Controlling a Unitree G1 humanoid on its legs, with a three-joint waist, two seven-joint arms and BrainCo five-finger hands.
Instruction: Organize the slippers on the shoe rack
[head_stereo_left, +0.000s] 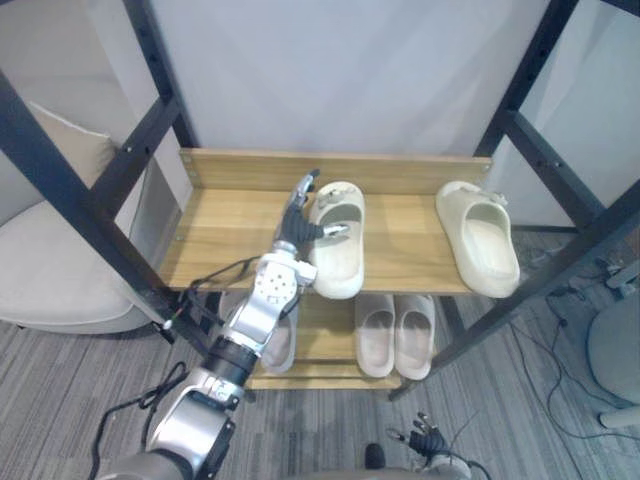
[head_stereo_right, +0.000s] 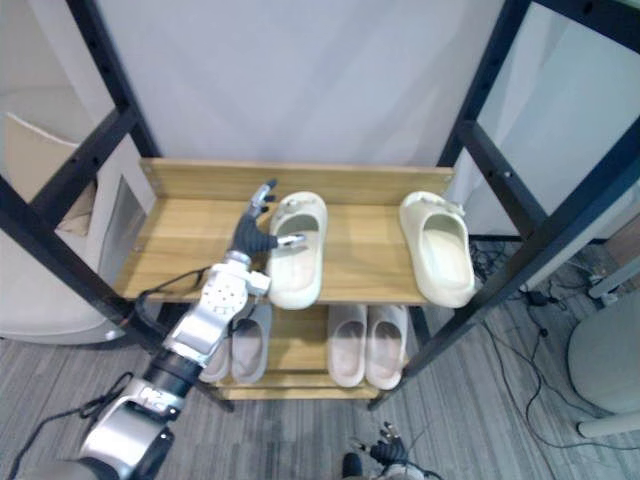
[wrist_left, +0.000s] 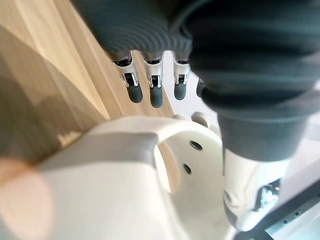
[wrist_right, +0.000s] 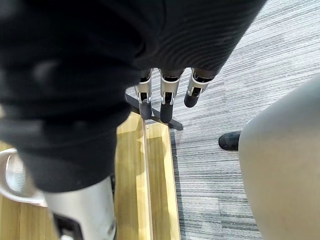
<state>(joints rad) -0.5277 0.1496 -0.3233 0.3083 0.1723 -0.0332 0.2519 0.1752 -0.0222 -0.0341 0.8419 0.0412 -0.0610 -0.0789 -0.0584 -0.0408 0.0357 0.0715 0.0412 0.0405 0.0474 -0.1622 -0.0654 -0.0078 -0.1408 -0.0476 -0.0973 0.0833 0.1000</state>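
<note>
On the top wooden shelf (head_stereo_left: 220, 235) of the shoe rack lie two cream slippers. One slipper (head_stereo_left: 338, 245) is near the middle and the other (head_stereo_left: 482, 235) is towards the right end, both with toes pointing away from me. My left hand (head_stereo_left: 296, 222) lies against the left side of the middle slipper (wrist_left: 125, 190). Its fingers (wrist_left: 150, 92) are straight along the shelf and its thumb (wrist_left: 250, 195) reaches over the slipper's foot opening. My right hand (head_stereo_left: 430, 440) hangs low above the carpet, fingers (wrist_right: 167, 100) straight and holding nothing.
The lower shelf (head_stereo_left: 320, 330) holds a beige pair (head_stereo_left: 395, 335) and a grey slipper (head_stereo_left: 282, 340) partly behind my left arm. Black frame posts (head_stereo_left: 120, 175) stand on both sides of the rack. A pale cushion (head_stereo_left: 50, 260) sits left, a grey seat (head_stereo_left: 615, 350) right.
</note>
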